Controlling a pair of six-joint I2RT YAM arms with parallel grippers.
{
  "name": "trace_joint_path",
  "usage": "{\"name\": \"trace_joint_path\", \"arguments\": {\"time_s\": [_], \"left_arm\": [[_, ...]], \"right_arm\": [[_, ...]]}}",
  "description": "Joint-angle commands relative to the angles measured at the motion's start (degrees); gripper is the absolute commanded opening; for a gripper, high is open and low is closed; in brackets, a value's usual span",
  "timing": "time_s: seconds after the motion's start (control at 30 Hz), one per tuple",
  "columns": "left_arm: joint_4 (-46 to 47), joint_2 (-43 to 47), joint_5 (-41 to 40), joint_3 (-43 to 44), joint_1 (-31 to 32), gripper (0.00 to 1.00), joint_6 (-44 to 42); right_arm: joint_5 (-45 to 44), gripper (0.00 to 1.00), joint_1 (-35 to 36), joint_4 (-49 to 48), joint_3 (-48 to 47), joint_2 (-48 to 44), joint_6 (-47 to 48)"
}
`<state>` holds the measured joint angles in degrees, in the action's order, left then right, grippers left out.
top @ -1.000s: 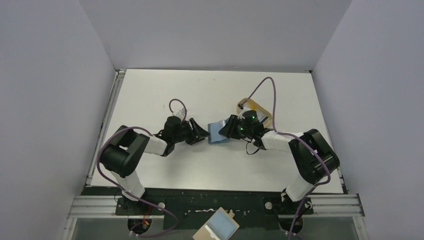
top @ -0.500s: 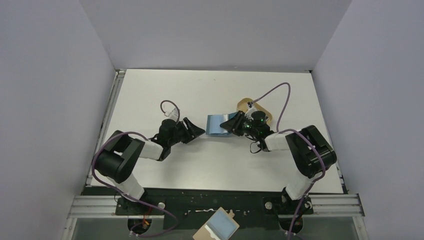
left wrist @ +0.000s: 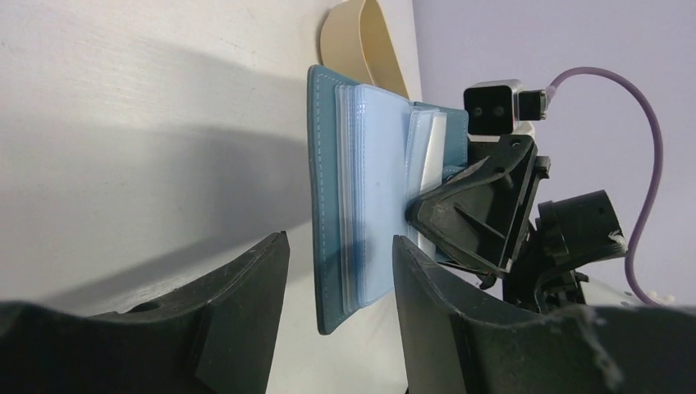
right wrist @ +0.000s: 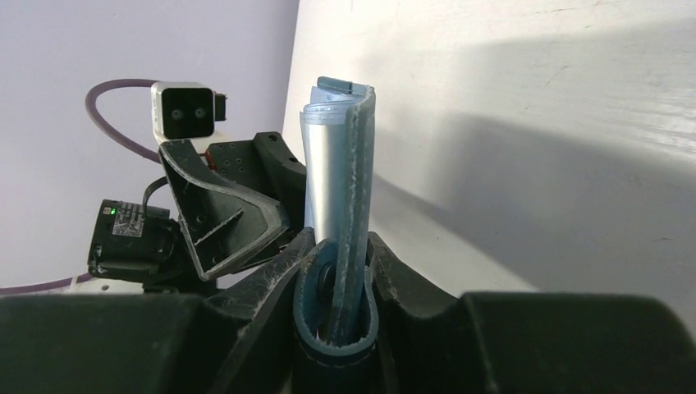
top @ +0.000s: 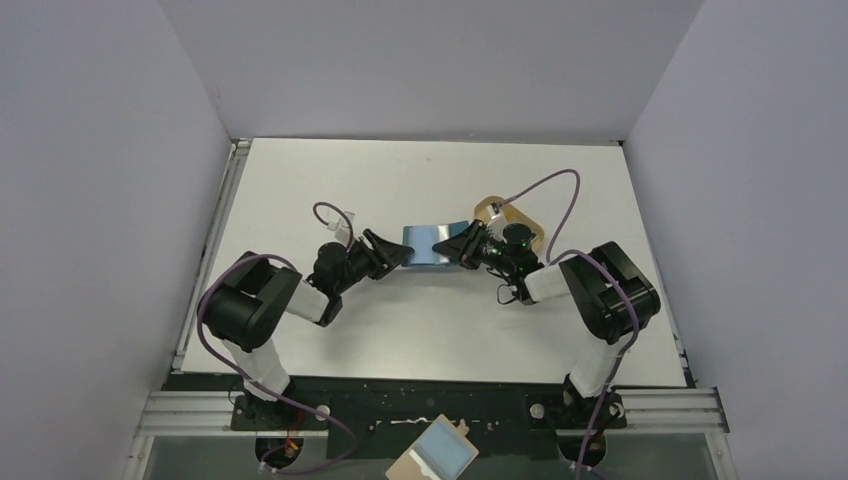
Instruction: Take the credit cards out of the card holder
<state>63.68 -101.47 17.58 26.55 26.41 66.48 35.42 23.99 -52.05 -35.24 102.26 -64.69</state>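
Note:
The teal-blue card holder (top: 428, 245) is held roughly flat above the table, partly open. My right gripper (top: 463, 245) is shut on its snap-tab end (right wrist: 341, 275). In the left wrist view its teal cover (left wrist: 327, 205) and light-blue pockets (left wrist: 377, 180) face me, with pale credit cards (left wrist: 430, 152) tucked in the pockets. My left gripper (top: 397, 254) is open, and the holder's free edge sits between its fingers (left wrist: 246, 304) without touching them. In the right wrist view the holder (right wrist: 354, 164) stands straight up from the jaws.
A tan oval tray (top: 512, 216) lies just behind the right gripper and shows in the left wrist view (left wrist: 361, 37). A tan board with a light-blue rectangle (top: 440, 455) sits below the table's near edge. Grey walls enclose the table.
My right gripper has carried the card holder a little up and back and turned it roughly flat. My left gripper has moved up to its free edge.

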Motion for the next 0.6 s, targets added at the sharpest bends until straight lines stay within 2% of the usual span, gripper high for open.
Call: {"name": "trace_joint_path", "arguments": {"time_s": [0.0, 0.23, 0.57], "left_arm": [[6.5, 3.5, -3.0, -1.8, -0.3, 0.46, 0.0], [6.0, 7.4, -5.2, -3.1, -0.7, 0.39, -0.2], [8.5, 6.6, -5.5, -4.0, -1.2, 0.15, 1.2]], "right_arm": [[3.3, 0.05, 0.0, -11.8, -1.1, 1.4, -3.1], [4.5, 0.05, 0.0, -15.0, -1.5, 3.0, -4.9], [5.5, 0.05, 0.2, -18.1, -1.3, 4.4, -6.7]]}}
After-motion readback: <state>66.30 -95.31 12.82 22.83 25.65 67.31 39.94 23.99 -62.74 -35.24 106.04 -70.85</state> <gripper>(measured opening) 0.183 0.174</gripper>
